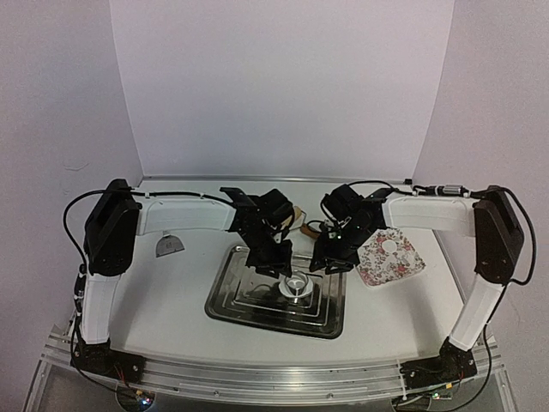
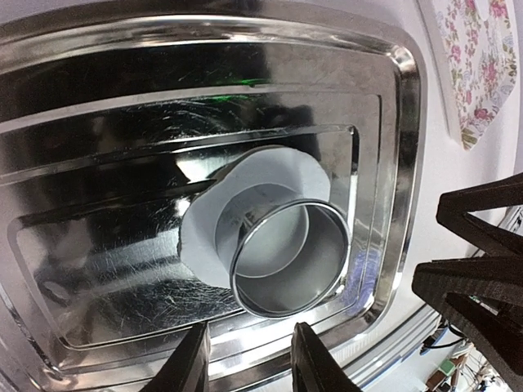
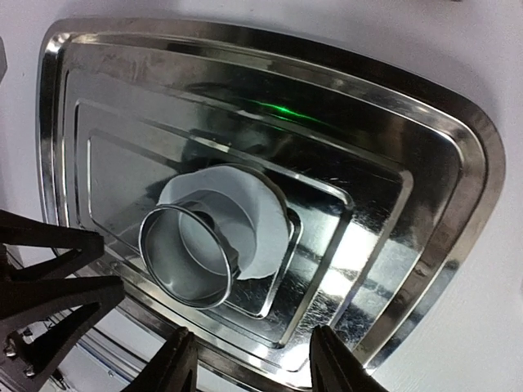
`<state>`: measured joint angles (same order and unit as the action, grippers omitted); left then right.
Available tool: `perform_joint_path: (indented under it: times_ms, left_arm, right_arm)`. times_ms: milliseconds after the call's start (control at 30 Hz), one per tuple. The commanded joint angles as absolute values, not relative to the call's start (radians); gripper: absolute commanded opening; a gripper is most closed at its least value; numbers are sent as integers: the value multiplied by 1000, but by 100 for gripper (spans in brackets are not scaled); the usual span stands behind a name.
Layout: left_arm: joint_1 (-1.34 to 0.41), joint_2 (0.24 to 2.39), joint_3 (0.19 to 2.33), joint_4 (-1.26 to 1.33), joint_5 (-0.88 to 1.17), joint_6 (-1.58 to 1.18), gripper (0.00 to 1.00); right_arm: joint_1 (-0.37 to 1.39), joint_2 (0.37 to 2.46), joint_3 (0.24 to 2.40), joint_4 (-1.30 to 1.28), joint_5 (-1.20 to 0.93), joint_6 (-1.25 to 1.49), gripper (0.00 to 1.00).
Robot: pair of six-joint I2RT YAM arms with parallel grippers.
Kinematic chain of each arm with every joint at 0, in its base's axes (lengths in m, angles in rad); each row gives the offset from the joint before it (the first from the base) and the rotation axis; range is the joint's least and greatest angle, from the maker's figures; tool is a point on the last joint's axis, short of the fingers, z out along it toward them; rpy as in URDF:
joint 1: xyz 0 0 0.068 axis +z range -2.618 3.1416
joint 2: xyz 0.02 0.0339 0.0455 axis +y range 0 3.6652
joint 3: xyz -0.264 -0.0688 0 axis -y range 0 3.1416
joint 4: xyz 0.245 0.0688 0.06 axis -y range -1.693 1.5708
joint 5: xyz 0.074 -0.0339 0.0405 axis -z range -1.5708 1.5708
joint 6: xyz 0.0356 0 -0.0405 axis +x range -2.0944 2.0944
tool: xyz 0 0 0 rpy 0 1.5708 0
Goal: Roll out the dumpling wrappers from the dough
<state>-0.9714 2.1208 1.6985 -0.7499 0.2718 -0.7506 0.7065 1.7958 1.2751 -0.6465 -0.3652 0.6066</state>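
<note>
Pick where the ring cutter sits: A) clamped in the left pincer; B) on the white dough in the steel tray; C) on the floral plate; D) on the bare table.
B: the ring cutter stands on the dough sheet inside the steel tray.

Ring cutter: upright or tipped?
Upright. The ring cutter stands on end on the dough in the tray, open mouth up; both wrist views look down into it.

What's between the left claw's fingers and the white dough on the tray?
Ahead of the left gripper, the left wrist view shows bare tray, then a round ring standing on the dough.
</note>
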Motion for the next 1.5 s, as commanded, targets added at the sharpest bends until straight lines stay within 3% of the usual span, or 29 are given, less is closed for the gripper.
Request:
perform_joint_path:
  times_ms: [0, 433, 1100, 1467]
  left_arm:
    - [-966, 2088, 1678, -694, 293, -746, 31]
    - [-966, 2106, 1661, -660, 308, -731, 24]
    - [-963, 2158, 1654, -651, 308, -710, 17]
    - [-962, 2180, 1629, -638, 322, -701, 6]
  right_arm:
    - [728, 1853, 1341, -649, -400, 592, 42]
    - [744, 1920, 1371, -649, -381, 594, 28]
    - [746, 1986, 1397, -650, -381, 570, 16]
    - [746, 2030, 1394, -653, -403, 566, 10]
